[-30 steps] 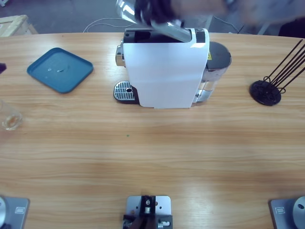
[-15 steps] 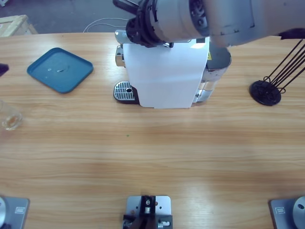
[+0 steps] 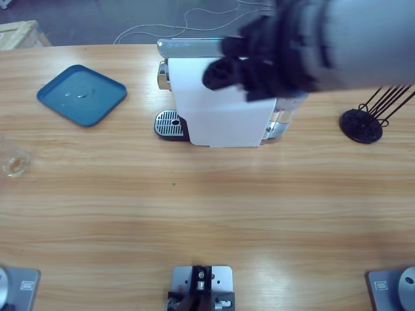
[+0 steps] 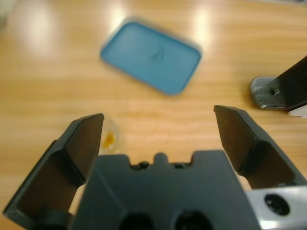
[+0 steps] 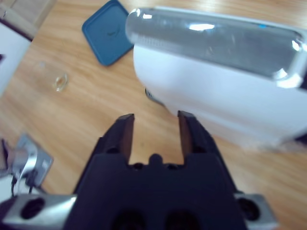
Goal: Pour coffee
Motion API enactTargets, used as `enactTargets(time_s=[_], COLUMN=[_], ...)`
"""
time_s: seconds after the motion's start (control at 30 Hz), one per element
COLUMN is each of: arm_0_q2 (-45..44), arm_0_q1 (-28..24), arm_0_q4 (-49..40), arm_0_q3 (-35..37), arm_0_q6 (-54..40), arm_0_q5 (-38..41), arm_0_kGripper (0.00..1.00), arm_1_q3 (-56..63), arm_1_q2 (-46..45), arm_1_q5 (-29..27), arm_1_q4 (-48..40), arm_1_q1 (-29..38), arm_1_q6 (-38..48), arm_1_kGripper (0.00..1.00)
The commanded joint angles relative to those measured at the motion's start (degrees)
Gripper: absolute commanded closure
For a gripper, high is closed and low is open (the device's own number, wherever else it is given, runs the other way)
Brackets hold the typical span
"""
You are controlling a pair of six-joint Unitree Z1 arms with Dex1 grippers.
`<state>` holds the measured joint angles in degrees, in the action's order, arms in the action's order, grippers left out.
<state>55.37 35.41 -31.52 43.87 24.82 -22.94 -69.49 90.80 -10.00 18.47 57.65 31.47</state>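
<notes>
Brown coffee (image 4: 110, 139): thin layer in glass (image 4: 108, 135), just beside left claw's (image 4: 160, 129) spread jaw.
Nearer arm: left.
Right claw (image 5: 154, 125): released, empty, over machine (image 5: 225, 91), well apart from glass.

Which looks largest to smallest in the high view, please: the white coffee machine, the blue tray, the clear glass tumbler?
1. White box-shaped coffee machine, though partly hidden by an arm.
2. Blue square plastic tray.
3. Clear glass tumbler, holding a thin brown layer of coffee.

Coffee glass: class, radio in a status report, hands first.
Left hand open, empty, above glass. Right hand open, empty, by coffee machine. Coffee a thin layer. Nothing in the way.
</notes>
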Motion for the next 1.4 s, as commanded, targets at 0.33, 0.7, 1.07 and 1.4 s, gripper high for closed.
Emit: enactTargets(time_s=[0.33,0.7,1.07,1.4], arm_0_q2=[11.39,9.83,15.33,24.24], arm_0_q1=[-0.69,3.97,5.2,4.9], arm_0_q4=[-5.83,-14.87,-11.92,-10.21], arm_0_q3=[-4.47,-2.73,-3.53,-4.32], arm_0_q6=[25.86,38.22,39.22,41.28], arm_0_q5=[-6.29,-14.5,-16.15,-18.7], arm_0_kGripper=[0.018,0.018,0.013,0.008], arm_1_q3=[5.19,14.56,27.97,31.26], arm_1_q2=[-8.36,-13.04,-19.08,-16.69], arm_1_q5=[1.23,1.3,0.6,0.77], arm_1_q4=[10.55,3.31,-5.32,-11.23], arm_1_q1=[0.88,0.88,0.88,0.88], arm_1_q6=[-0.1,-0.92,-2.96,-5.2], arm_1_kGripper=[0.0,0.0,0.0,0.0])
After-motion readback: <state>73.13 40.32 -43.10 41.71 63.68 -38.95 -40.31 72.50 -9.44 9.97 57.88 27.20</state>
